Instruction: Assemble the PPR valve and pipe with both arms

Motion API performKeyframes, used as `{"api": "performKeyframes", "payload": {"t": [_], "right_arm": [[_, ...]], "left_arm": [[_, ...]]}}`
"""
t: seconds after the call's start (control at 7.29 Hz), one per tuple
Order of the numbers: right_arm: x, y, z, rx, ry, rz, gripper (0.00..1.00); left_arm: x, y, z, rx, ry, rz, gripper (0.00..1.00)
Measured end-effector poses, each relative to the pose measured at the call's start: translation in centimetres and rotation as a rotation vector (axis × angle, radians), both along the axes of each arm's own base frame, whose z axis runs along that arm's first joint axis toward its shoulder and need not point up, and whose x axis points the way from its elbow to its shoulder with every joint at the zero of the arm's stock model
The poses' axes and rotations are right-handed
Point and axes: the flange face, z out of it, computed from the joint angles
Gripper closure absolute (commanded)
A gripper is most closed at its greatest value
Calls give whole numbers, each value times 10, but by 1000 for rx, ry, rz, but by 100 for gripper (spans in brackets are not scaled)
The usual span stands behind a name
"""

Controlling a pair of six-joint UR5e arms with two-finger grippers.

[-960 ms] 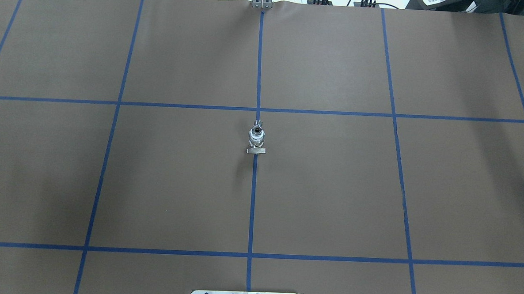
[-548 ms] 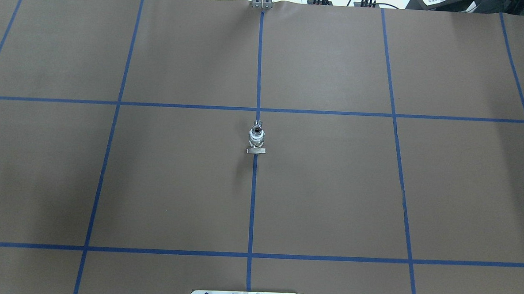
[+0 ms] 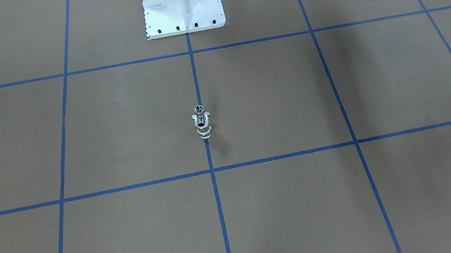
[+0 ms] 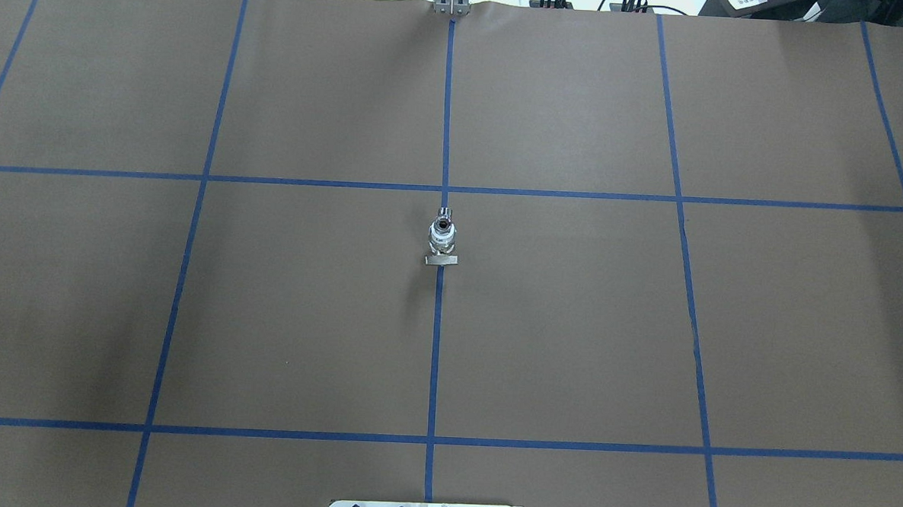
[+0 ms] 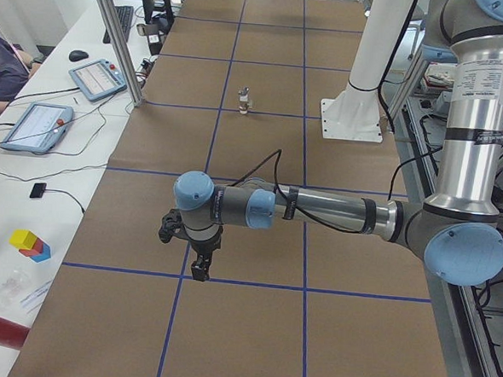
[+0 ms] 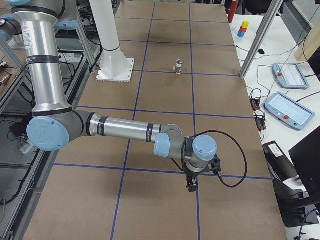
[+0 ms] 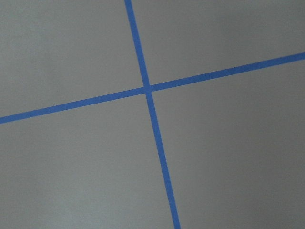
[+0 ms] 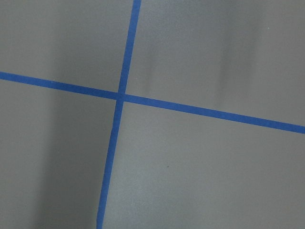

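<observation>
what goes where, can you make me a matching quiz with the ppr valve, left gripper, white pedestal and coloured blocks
Things:
1. PPR valve
2. left gripper
3. white pedestal
4. coloured blocks

Places:
A. on the white bench beside the mat
B. above a tape crossing, far from the valve
C. upright on the centre tape line
D. at the mat's robot-side edge

Pairs: 1-C, 2-B, 3-D, 4-A

Pipe (image 4: 442, 226) looked shiny chrome metal; valve (image 4: 442, 245) ends shiny chrome metal; table paper (image 4: 266, 314) was matt brown; my left arm (image 5: 335, 212) smooth silver metal.
</observation>
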Motion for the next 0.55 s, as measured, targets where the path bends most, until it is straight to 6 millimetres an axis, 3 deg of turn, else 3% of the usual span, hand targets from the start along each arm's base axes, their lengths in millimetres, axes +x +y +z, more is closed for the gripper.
{"api": "performKeyframes", "payload": {"t": [0.27, 0.55], "right_arm": [[0, -1, -25, 6, 4, 49, 1], [-1, 14, -41, 21, 1, 69, 1]], "left_arm": [[-1, 2, 2, -4, 1, 0, 1], [-1, 3, -2, 4, 2, 0, 1]]}}
